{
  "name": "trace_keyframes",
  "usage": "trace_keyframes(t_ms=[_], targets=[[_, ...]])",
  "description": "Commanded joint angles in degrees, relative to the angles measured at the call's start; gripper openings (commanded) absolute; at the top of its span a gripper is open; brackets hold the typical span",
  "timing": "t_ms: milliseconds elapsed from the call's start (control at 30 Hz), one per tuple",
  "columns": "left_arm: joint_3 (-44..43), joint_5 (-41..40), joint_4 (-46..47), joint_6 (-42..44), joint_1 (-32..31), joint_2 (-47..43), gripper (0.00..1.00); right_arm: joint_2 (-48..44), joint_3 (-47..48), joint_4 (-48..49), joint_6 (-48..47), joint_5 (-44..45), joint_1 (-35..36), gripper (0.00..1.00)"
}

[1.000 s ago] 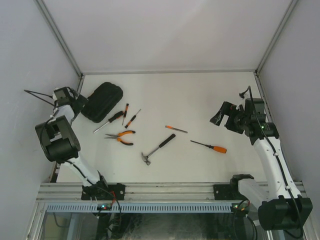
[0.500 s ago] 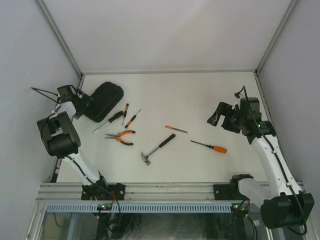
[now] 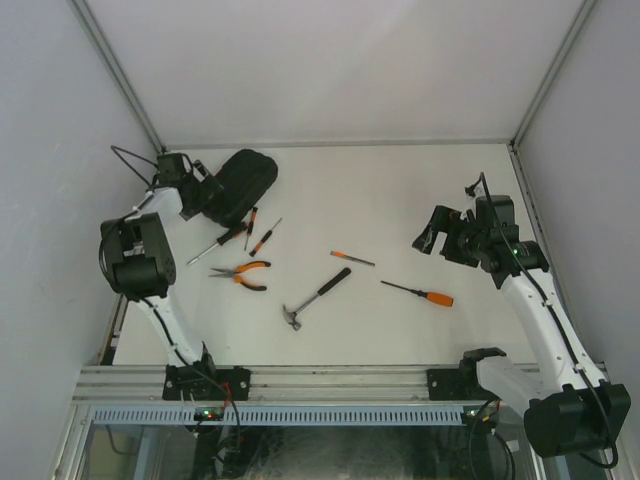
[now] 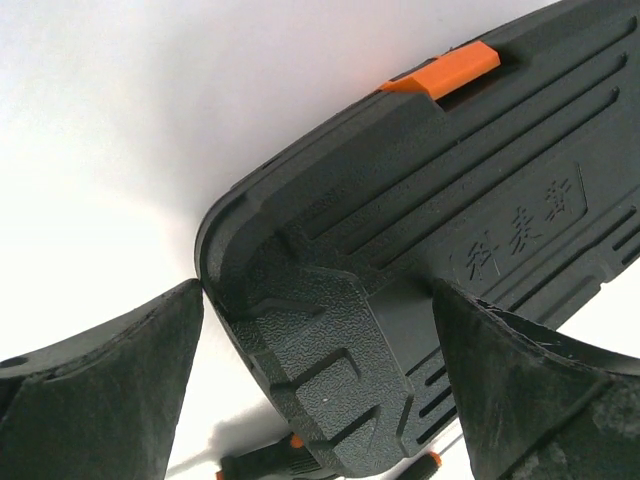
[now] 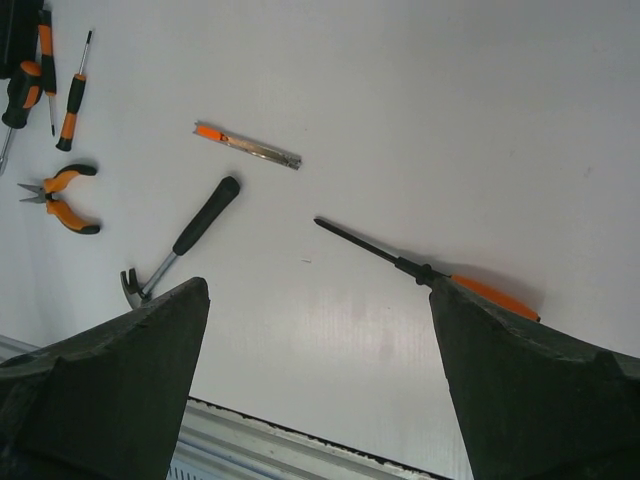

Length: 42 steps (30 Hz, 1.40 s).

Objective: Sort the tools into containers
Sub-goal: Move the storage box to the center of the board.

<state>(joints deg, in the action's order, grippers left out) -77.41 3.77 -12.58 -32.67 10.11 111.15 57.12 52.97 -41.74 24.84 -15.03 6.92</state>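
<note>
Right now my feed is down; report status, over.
Left fingers open around closed tool case, tilted up. Right fingers open, empty. Hammer, pliers, screwdrivers loose on table, none covered.

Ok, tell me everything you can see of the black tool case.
The tool case is black textured plastic, rounded, ribbed, shut, with an orange latch and moulded characters. It sits at the table's far left, one end between the left hand's wide-set fingers; a firm grip can't be confirmed.
</note>
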Motion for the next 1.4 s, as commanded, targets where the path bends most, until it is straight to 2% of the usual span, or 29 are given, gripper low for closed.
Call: trace_keyframes(t_ms=[0,433,1000,1200,1367], targets=[[-6.53,1.37,-3.07,3.57,-3.81,2.83,0.98,-0.26,0.7,0.1,-0.36,1.79,0.79,0.92],[-15.3,3.11,-6.35,6.37,-13.37,8.3,0.98,-0.28,0.59,-0.45,-0.32,3.63,1.85,0.91],[-15.24,3.87,-5.88,6.61,-26.91,7.54,0.98,0.31,0.6,-0.62,-0.14,5.11,2.66,0.91],[-13.22,-1.08,-5.07,8.9,-26.54,0.33,0.99,-0.23,0.57,-0.79,-0.3,5.46,2.74,0.91],[-14.8,-1.81,-4.19,9.54,-22.41,-1.73,0.99,-0.78,0.57,-1.19,-0.55,5.45,2.75,0.91]])
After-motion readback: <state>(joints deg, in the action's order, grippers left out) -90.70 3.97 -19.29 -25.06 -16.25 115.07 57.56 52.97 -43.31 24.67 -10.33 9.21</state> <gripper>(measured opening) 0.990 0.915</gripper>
